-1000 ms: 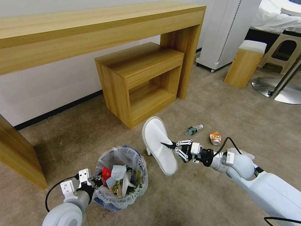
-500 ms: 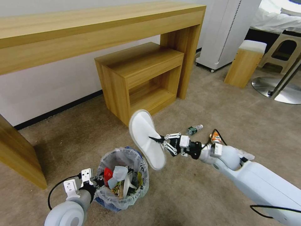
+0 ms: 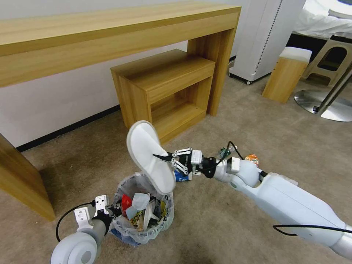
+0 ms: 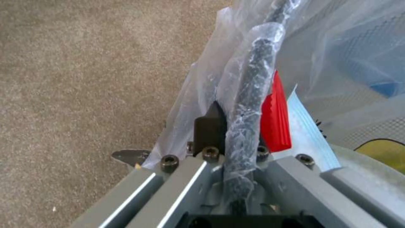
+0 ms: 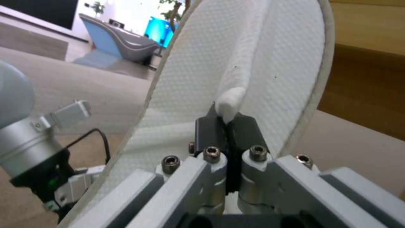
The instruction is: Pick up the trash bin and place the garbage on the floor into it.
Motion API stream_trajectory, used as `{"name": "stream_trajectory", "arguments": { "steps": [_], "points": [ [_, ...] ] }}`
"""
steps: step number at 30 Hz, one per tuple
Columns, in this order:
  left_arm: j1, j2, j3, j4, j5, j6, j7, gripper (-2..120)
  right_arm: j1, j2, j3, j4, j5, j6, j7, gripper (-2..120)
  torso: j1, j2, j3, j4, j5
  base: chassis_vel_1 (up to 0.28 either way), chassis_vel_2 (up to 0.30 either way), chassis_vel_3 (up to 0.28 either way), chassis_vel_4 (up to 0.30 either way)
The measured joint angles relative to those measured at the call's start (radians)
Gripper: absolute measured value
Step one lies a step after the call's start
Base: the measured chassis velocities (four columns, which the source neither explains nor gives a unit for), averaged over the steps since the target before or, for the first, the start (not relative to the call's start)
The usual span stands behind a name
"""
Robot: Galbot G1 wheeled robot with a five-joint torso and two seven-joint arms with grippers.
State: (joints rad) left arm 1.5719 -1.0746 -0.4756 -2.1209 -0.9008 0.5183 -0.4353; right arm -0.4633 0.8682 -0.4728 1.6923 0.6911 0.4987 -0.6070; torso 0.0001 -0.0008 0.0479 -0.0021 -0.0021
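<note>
You have 1 slipper (image 3: 150,157) pinched in the right gripper (image 3: 161,157) above the bin (image 3: 143,209), left gripper (image 3: 110,212) clamping its rim; next, centre and release.

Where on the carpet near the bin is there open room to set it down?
Bare beige carpet lies between the plastic-lined trash bin and the wall, and ahead of the white right arm. It is crowded past the right gripper holding the white slipper: a small bottle and orange can. The left gripper grips the bin's rim.
</note>
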Motion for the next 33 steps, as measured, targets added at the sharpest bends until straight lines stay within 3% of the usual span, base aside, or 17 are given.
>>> {"name": "stream_trajectory", "arguments": {
  "steps": [16,33],
  "points": [
    [0.005,0.003,-0.008,-0.017,-0.011,-0.002,-0.003,0,0.046,0.067,-0.117,-0.030,-0.019,0.018,0.015,0,0.000,0.000,0.000,-0.0001,0.0000,0.000,0.000,0.000,0.000],
    [0.018,0.002,-0.025,-0.052,-0.025,-0.002,-0.008,0,0.034,0.100,-0.154,-0.086,-0.063,0.054,0.011,0,0.000,0.000,0.000,-0.0001,0.0001,0.000,0.000,0.000,0.000]
  ]
}}
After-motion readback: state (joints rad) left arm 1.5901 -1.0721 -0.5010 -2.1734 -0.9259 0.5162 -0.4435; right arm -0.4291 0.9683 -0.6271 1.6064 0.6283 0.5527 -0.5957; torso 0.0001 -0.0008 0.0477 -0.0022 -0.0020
